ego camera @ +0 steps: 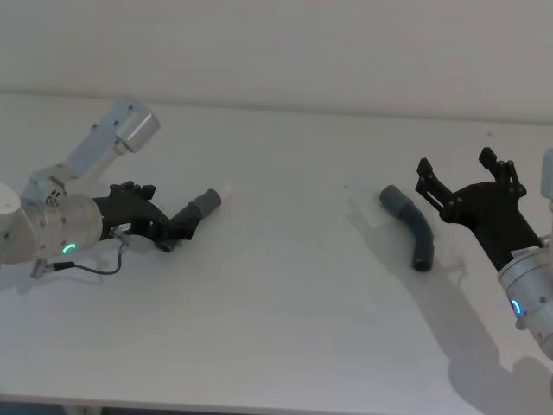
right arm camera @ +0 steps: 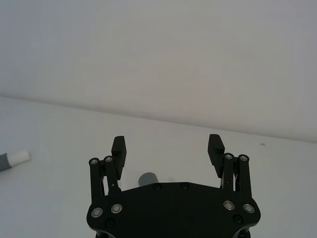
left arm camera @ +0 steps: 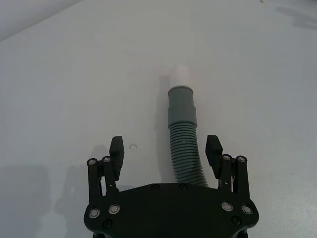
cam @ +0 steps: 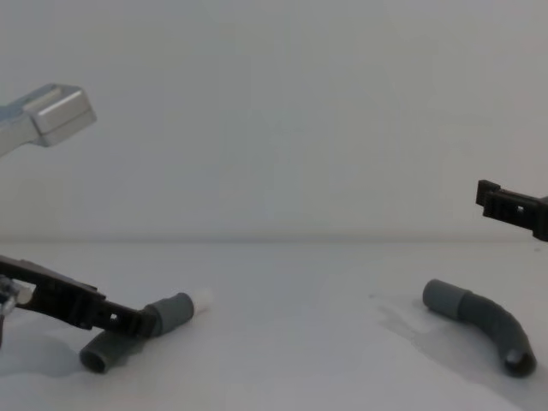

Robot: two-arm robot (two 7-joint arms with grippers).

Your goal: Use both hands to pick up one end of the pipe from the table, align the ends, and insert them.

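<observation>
Two tools are held open: left tool (left arm camera: 166,151) low astride the white-tipped pipe piece (left arm camera: 184,144), right tool (ego camera: 455,166) raised beside the other piece (ego camera: 413,226).

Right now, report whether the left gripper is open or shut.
Open: the left gripper has its fingers spread either side of the white-tipped pipe piece.

Plain white wall (cam: 274,111) spans the bkgd, bare, meeting the worktop (ego camera: 285,328) in a straight horiz. line. Tiny dark speck (right arm camera: 262,145) sits on the surface just below that line, right side. Small faint ring mark (left arm camera: 132,147) in left wrist view.
</observation>
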